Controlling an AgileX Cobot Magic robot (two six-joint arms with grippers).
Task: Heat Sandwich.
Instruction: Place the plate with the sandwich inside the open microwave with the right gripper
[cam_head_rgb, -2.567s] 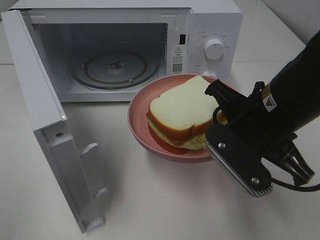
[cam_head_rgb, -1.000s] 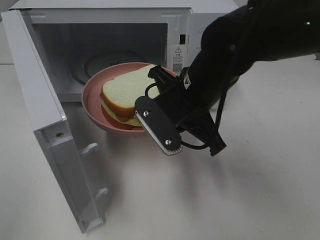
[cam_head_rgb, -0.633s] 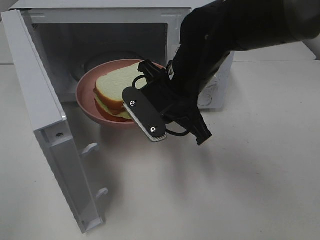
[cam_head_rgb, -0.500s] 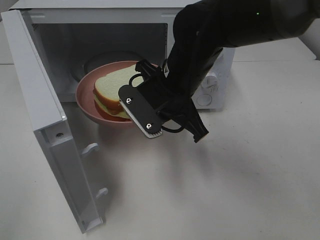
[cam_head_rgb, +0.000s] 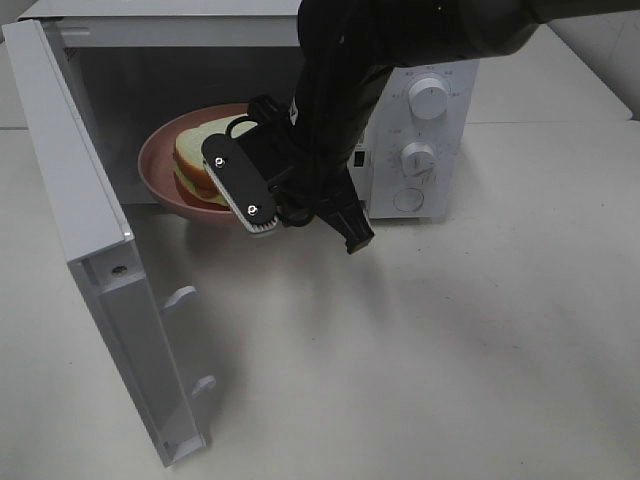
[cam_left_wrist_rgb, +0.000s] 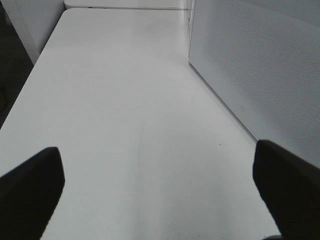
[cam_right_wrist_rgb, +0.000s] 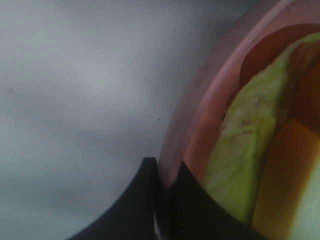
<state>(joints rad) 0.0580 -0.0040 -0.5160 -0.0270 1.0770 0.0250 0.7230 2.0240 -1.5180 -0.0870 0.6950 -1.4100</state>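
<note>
Nearest the high camera, the bare white desk (cam_head_rgb: 450, 350) fills the foreground, and the open white microwave door (cam_head_rgb: 100, 270) stands on edge at the left, swung out towards the viewer. Just beyond, the black right gripper (cam_head_rgb: 228, 170) reaches across from the right of the scene to the mouth of the oven. Its fingers (cam_right_wrist_rgb: 145, 200) are pressed together on the near rim of the round pink plate (cam_head_rgb: 160, 180), with one finger outside the rim and one inside, as the right wrist view shows at close range. The plate lies in the opening of the dark cavity, partly past the threshold; whether it rests on the oven floor cannot be told. On the plate lies the sandwich (cam_head_rgb: 195, 150), square white bread with a tan crust and pale green and reddish filling; the arm hides its right part. Behind stands the white box-shaped microwave oven (cam_head_rgb: 440, 50), whose control panel carries an upper round dial (cam_head_rgb: 432, 97) and a lower round dial (cam_head_rgb: 416, 158). Apart from this, the left gripper (cam_left_wrist_rgb: 160, 200) hangs over bare desk beside a white speckled panel (cam_left_wrist_rgb: 260, 65), its dark fingers spread wide and holding nothing.
</note>
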